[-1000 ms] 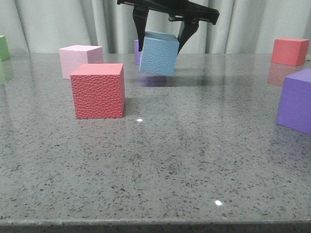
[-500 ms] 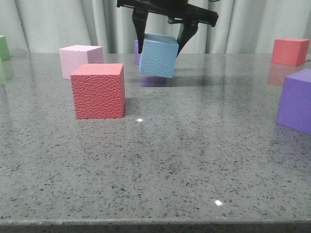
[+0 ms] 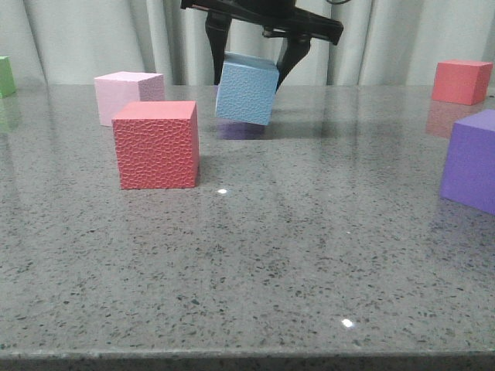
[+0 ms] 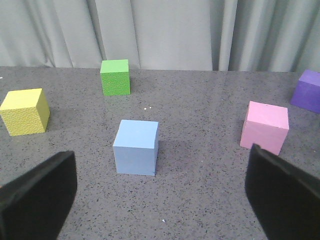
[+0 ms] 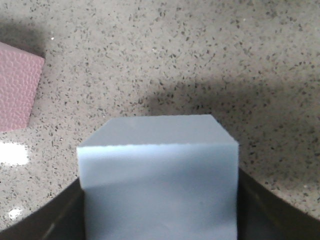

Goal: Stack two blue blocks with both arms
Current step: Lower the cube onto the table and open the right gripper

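Note:
My right gripper (image 3: 251, 73) hangs over the far middle of the table, shut on the pebbled blue block (image 3: 247, 90). It holds the block slightly tilted above the surface. In the right wrist view the block (image 5: 157, 175) fills the space between the dark fingers (image 5: 57, 217). The smoother blue block (image 4: 136, 146) stands on the table in the left wrist view. It is ahead of my left gripper (image 4: 160, 197), which is wide open and empty. That block and the left gripper are out of the front view.
A red cube (image 3: 156, 144) and a pink cube (image 3: 128, 95) stand left of the held block. A purple cube (image 3: 470, 160) and another red cube (image 3: 462, 81) are at the right. The left wrist view shows green (image 4: 115, 77), yellow (image 4: 25, 111), pink (image 4: 265, 127) and purple (image 4: 307, 90) cubes.
My right gripper has hardly moved the pebbled blue block. The other cubes have not moved.

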